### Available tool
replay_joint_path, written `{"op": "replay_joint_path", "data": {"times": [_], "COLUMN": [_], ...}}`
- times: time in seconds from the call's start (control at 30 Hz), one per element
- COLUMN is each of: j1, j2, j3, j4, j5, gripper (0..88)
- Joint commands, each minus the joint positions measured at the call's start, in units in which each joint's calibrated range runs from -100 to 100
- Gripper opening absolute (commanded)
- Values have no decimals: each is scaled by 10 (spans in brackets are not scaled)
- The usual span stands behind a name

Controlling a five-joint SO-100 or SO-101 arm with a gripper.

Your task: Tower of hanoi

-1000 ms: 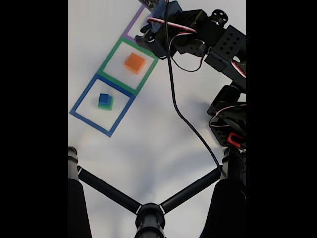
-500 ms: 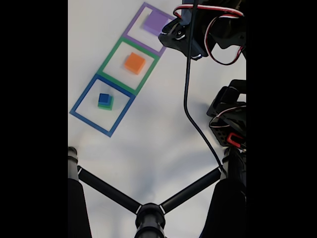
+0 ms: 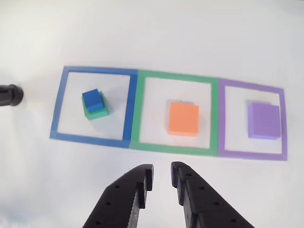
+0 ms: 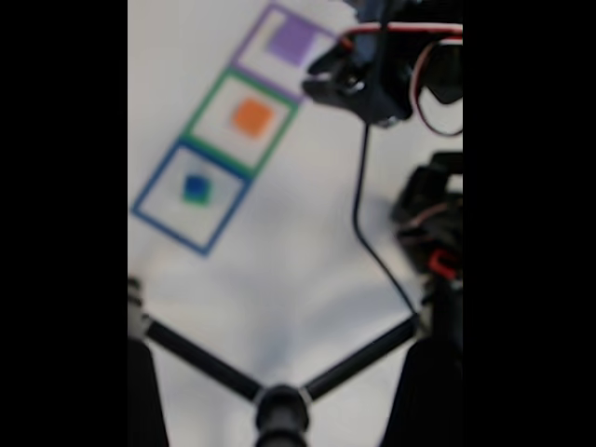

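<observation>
Reading the board from the other view: three taped squares lie in a row on the white table [image 3: 152,33]. The blue square [image 3: 57,102] holds a small blue cube [image 3: 92,99] stacked on a slightly wider green cube [image 3: 96,112]; the green square [image 3: 213,114] holds one orange cube [image 3: 183,119]; the purple square [image 3: 283,123] holds one purple cube [image 3: 263,121]. We judge the sizes to run blue, green, orange, purple, smallest to largest — so any legal move puts a smaller cube on a larger one.

The tool [image 3: 161,172] hangs above bare table just in front of the green square's near edge, apart from every cube. Its jaws stand a narrow gap apart and carry nothing. In the fixed view, which is blurred, the tool [image 4: 321,79] sits near the purple end of the row.

We judge the step in hand to be an approach to the next cube, most likely the blue one on top of the stack, though the frames do not settle this. To do it well:
- widen the jaws before descending — the present gap looks tighter than any cube;
- centre over the blue cube, fingers square to its faces;
- close on the blue cube alone, staying above the green one so the stack is not dragged;
- lift straight up before travelling sideways.
</observation>
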Motion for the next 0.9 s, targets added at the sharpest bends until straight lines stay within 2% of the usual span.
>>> {"op": "replay_joint_path", "data": {"times": [0.0,0.17,0.3,0.73,0.87], "j1": [-22,-25,-24,-58,-69], "j2": [-12,-42,-76,-143,-136], "j3": [5,89,195,559,676], "j4": [7,-12,-76,-442,-611], "j5": [-3,6,6,6,6], "gripper": [13,119,192,268,268]}}
